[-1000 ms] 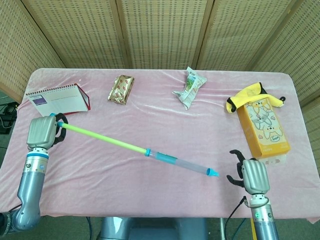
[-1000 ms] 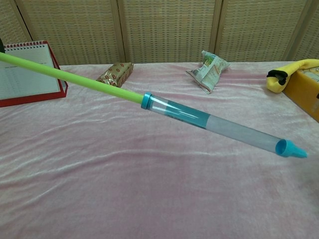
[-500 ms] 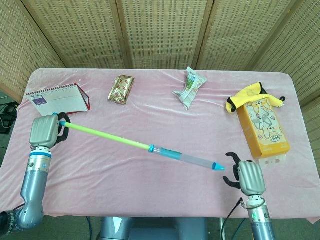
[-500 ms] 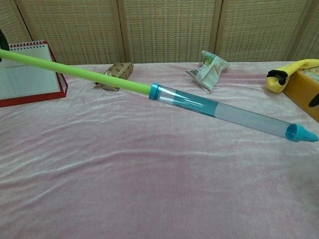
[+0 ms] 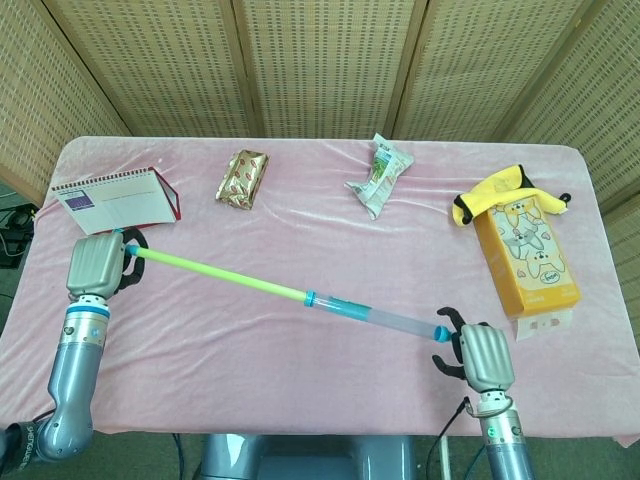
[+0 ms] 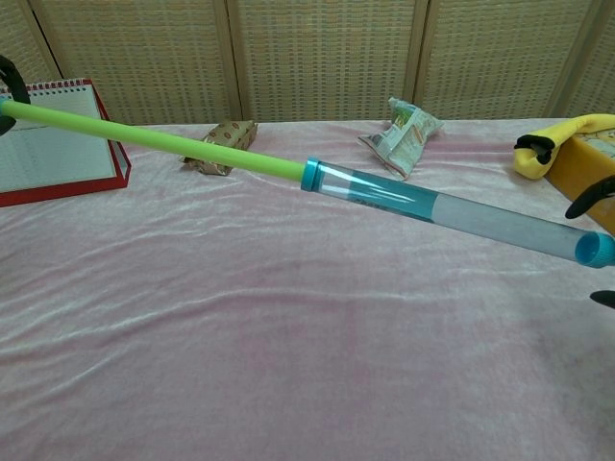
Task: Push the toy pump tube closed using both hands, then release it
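No writing can be read on the white spiral-bound calendar [image 5: 112, 198] or the yellow cartoon-printed carton [image 5: 526, 254]. The long toy pump, a clear plastic tube with blue collar and lime-green rod [image 5: 290, 293], stretches diagonally above the pink velvety tablecloth [image 5: 300, 370]. The left hand [image 5: 97, 266] grips the rod's end. The right hand [image 5: 480, 357] has fingers spread around the blue nozzle tip, seemingly touching it.

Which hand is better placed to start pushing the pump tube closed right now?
Right, probably: the right hand sits at the pump tube tip with fingers spread, while the left hand only holds the green rod end.
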`<action>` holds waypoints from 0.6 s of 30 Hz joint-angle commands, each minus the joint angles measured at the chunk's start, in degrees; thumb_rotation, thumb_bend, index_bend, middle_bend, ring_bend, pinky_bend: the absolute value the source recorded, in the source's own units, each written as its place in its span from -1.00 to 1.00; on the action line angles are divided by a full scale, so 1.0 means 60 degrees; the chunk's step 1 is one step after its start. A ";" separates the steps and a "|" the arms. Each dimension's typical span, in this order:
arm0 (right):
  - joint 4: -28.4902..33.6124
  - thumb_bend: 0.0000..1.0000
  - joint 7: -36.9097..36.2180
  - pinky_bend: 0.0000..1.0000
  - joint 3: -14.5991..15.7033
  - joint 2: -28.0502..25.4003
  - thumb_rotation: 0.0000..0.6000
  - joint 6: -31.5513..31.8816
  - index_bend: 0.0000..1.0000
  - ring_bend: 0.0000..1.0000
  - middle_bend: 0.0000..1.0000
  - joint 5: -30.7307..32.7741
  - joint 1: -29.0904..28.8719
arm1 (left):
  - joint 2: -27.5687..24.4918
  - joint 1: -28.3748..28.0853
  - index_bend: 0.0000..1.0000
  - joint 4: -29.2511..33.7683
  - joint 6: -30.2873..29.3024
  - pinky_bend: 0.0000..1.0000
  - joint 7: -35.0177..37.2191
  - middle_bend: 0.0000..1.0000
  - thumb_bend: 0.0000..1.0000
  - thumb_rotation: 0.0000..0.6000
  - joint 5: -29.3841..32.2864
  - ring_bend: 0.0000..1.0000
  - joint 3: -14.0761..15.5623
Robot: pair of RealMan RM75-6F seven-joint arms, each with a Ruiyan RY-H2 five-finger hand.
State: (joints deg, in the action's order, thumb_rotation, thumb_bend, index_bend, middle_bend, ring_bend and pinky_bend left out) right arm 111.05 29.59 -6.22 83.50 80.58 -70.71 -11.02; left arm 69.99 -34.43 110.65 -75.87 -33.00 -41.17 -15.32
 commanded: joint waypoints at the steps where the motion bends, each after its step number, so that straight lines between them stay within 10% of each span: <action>1: -0.0200 -0.20 0.0187 0.11 -0.0172 0.0250 1.00 0.0120 -0.20 0.86 0.91 0.0138 -0.0086 | 0.0002 -0.0009 0.71 0.0069 0.0016 0.62 0.0018 0.91 0.39 1.00 -0.0001 0.68 0.0028; 18: -0.0610 -0.02 0.0382 0.19 -0.0457 0.0678 1.00 0.0553 0.46 0.95 1.00 0.0241 -0.0190 | -0.0025 -0.0067 0.71 0.0130 0.0057 0.62 -0.0034 0.91 0.39 1.00 -0.0082 0.68 0.0227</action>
State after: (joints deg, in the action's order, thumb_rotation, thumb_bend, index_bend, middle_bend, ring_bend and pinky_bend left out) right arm 107.36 31.82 -8.93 87.55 83.91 -69.29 -12.11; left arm 69.85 -34.82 111.42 -75.52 -33.19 -41.65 -13.97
